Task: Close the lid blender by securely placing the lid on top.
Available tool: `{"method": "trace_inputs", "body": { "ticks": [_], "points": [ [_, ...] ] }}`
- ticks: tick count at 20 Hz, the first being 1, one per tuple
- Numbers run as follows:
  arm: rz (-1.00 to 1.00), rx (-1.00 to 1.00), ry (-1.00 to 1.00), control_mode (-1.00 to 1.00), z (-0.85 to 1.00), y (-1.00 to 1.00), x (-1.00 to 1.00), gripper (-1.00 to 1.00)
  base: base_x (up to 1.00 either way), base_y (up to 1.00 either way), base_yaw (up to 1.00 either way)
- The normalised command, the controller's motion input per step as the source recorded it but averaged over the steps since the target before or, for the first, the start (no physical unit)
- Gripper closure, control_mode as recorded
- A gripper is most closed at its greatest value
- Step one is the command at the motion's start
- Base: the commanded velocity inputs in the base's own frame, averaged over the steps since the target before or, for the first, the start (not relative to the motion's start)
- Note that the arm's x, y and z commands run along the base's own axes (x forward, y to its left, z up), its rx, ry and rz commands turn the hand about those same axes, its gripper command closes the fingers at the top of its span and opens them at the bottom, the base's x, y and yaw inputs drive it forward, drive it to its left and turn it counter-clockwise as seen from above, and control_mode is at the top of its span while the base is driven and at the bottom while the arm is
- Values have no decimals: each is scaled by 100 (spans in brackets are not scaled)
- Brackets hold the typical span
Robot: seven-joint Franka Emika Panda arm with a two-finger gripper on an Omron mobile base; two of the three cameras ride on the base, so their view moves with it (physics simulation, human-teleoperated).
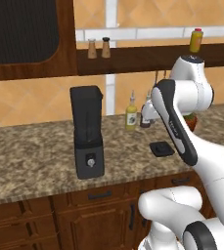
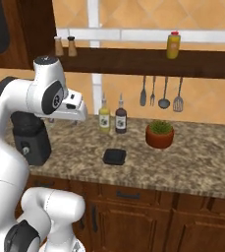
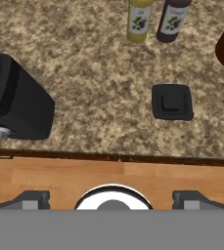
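White arm segments fill the lower right of the left base view; behind them, the small flat black square lid lies on the speckled granite counter, well right of the tall black blender, whose jar top is uncovered.

From the right base view, the lid sits right of the blender, in front of two bottles.

Seen from the hand, the two-finger gripper hangs with tips spread apart short of the counter edge, the lid beyond it and right of the blender.
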Motion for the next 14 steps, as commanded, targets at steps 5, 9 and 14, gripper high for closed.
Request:
{"method": "trace_inputs", "body": {
  "ticks": [5,9,14],
  "points": [
    [0,0,0,100,0,0,0,-100,57,0,0],
    [0,0,0,100,0,0,0,-100,64,0,0],
    [0,0,0,100,0,0,0,-100,56,0,0]
  ]
}}
